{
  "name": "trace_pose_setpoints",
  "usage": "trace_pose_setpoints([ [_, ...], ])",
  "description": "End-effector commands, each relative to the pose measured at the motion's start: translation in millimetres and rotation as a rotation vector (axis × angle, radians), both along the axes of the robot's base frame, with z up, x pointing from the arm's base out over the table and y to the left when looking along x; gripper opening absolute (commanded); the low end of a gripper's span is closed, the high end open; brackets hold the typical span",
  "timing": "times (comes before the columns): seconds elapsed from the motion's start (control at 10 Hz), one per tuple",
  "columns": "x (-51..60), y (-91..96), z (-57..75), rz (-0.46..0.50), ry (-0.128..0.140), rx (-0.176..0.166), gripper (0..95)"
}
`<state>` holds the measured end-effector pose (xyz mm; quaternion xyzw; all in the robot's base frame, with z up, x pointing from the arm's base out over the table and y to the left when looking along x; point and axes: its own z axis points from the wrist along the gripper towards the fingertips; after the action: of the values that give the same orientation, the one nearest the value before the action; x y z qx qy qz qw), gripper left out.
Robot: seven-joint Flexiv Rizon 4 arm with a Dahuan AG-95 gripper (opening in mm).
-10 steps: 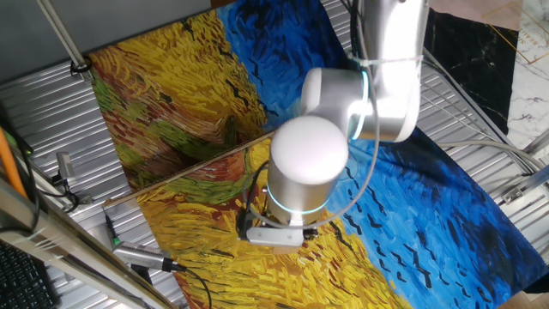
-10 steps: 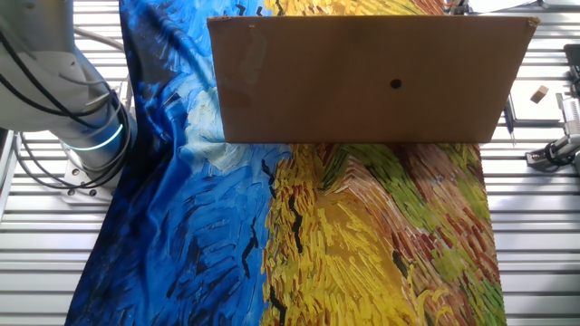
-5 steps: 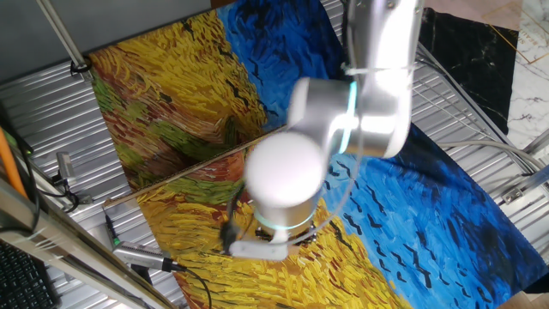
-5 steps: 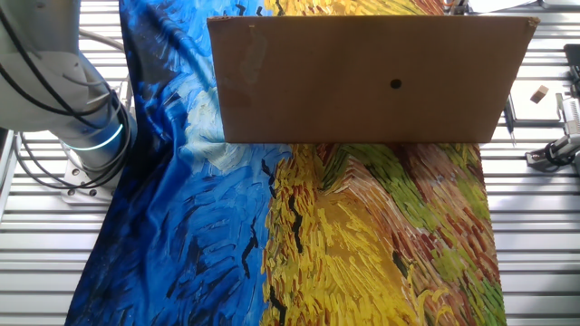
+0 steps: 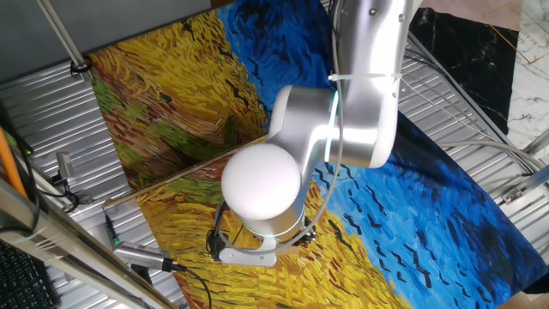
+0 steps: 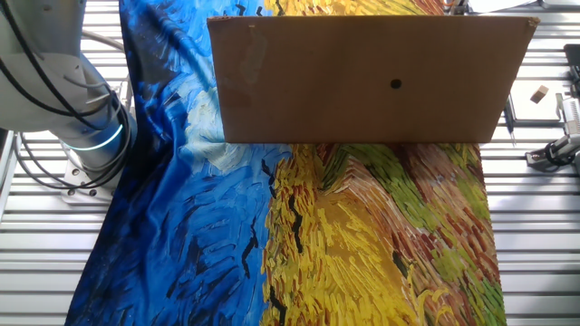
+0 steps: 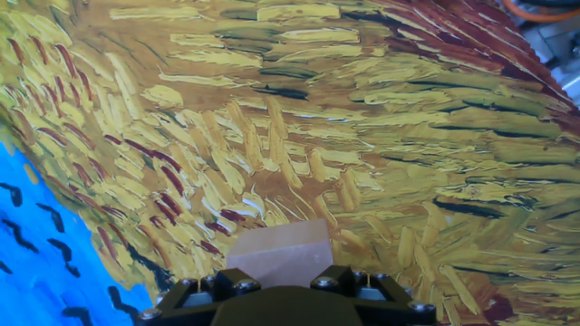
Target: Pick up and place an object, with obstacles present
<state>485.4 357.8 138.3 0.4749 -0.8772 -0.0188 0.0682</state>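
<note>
You are carrying the cube (image 7: 279,256), which is sitting pinched at the gripper (image 7: 281,288) above the yellow part of the cloth (image 7: 381,154). Next, you are looking for a set-down spot clear of the cardboard panel standing on the far side of the arm.

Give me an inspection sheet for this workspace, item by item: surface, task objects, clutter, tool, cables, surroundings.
Surface: painted cloth in yellow and blue, spread over a ribbed metal table.
Job's things: light wooden cube at the tool's tip, above yellow cloth.
Clutter: small wooden block on the bare metal; brown cardboard panel blocking the far cloth in the other fixed view.
Tool: tool only partly visible in the hand view, fingers hidden, apparently shut on the cube.
Cables: black cables around the arm base.
Surroundings: keyboard corner and orange pole beside the table.
</note>
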Motion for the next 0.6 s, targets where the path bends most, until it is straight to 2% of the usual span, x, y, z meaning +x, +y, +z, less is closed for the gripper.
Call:
trace_pose_setpoints([
  [0.1, -0.4, -0.8, 0.7, 0.004, 0.0, 0.001, 0.0],
  [0.3, -0.4, -0.8, 0.7, 0.008, -0.002, -0.002, 0.0],
  [0.4, -2.9, -0.9, -0.6, 0.014, -0.013, -0.002, 0.0],
  [0.6, -15.1, -1.1, -7.3, 0.007, -0.027, 0.0, 0.0],
])
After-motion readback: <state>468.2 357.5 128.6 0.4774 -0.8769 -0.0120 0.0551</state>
